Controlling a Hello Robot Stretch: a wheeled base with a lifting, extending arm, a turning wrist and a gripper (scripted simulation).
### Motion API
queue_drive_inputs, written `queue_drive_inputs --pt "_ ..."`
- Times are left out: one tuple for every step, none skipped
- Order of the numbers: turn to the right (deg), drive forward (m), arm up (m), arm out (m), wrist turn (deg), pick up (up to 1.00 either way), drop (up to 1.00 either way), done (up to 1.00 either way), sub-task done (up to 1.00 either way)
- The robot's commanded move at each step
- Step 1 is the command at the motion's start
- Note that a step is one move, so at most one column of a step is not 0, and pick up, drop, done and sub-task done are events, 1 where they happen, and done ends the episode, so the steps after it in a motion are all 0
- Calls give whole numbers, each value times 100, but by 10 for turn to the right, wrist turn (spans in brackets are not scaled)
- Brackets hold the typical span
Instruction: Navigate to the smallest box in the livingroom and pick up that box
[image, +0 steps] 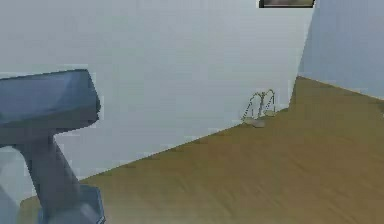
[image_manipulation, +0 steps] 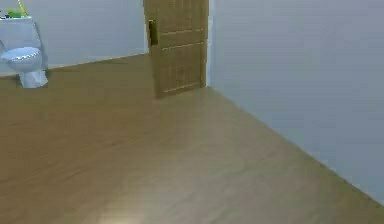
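Wire rack (image: 261, 107) beside white wall (image: 180, 70)

Wood floor (image_manipulation: 150, 150) spreads brown across the arm side view, from the bottom edge upward. At top left a white toilet (image_manipulation: 26, 62) stands on it, close to the pale back wall (image_manipulation: 95, 30), with something green (image_manipulation: 15, 13) on its tank. At top middle there's a panelled wooden door (image_manipulation: 180, 45), with a dark handle (image_manipulation: 153, 32) at its left edge. Just right of the door, a white wall (image_manipulation: 300, 70) runs down toward the right edge, meeting the floor along a slanting line.
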Motion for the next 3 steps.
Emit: queue_drive_inputs --pt "450 0 0 0 0 0 0 0 0" --pt "240 0 0 0 0 0 0 0 0" --pt "0 100 0 0 0 0 0 0 0"
